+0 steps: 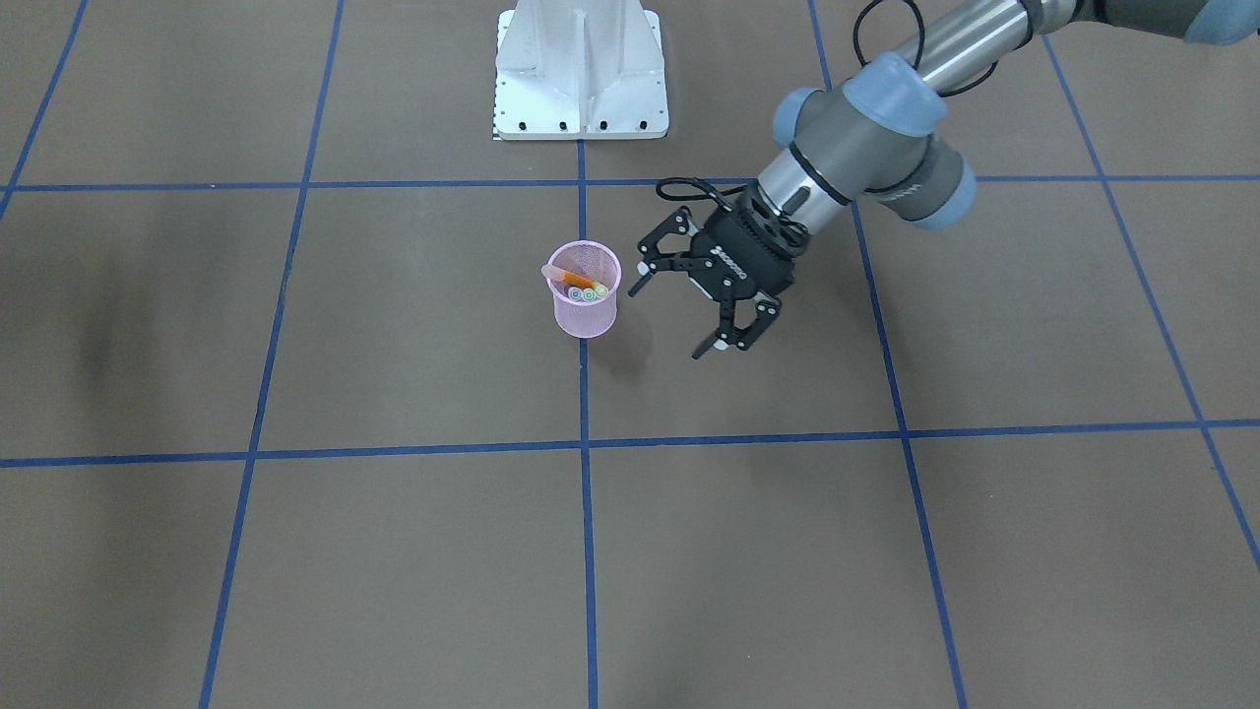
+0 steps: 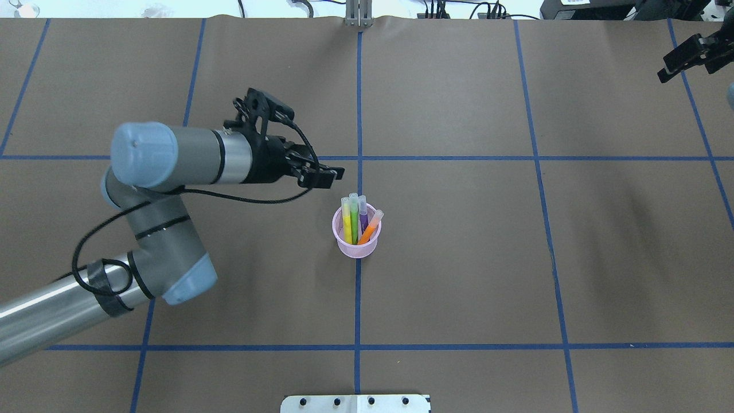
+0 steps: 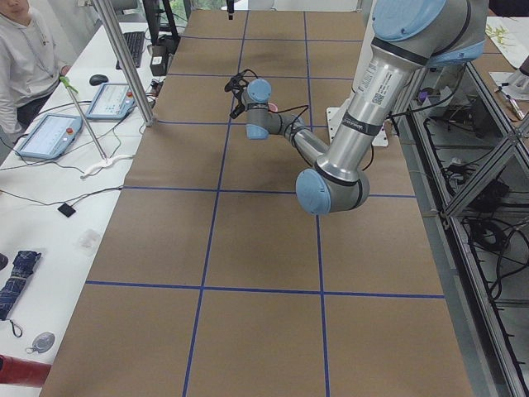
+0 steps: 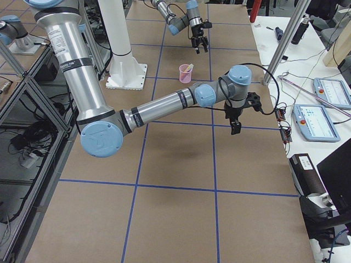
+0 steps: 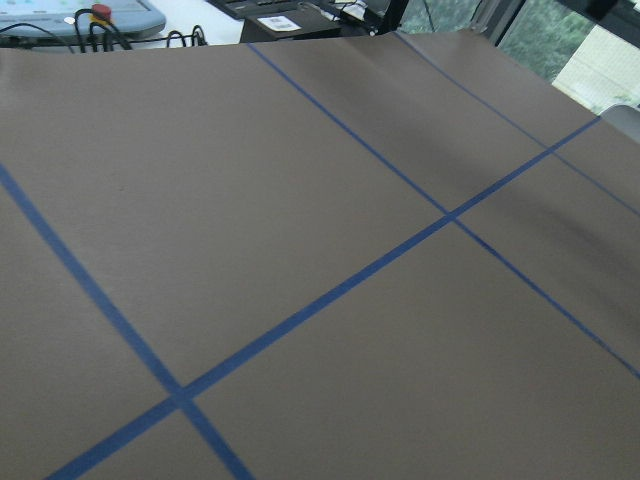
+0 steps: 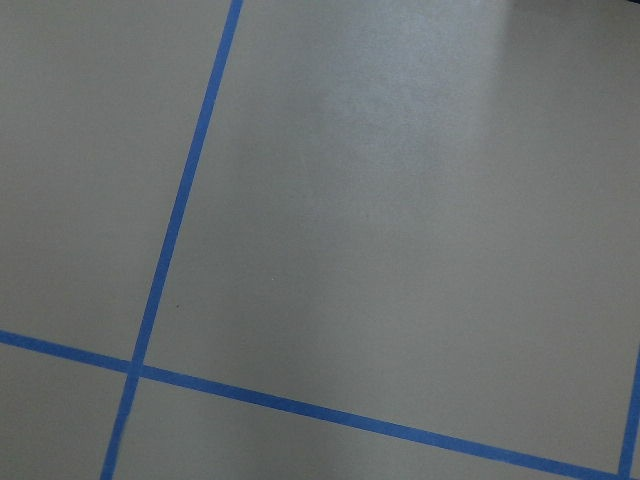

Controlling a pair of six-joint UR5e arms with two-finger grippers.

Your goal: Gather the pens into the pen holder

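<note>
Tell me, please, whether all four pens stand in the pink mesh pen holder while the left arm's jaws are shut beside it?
Not quite: the front-facing view shows the left gripper with its jaws open, not shut. The rest holds: all four pens stand in the pink mesh pen holder, the gripper beside it.

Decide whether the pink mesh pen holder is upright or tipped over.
Upright: the pen holder stands on its base, its open rim upward, with the pens standing inside.

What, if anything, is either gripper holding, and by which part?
Nothing. The left gripper hangs open and empty beside the pen holder, which holds the four pens; the right gripper carries no pen either.
</note>
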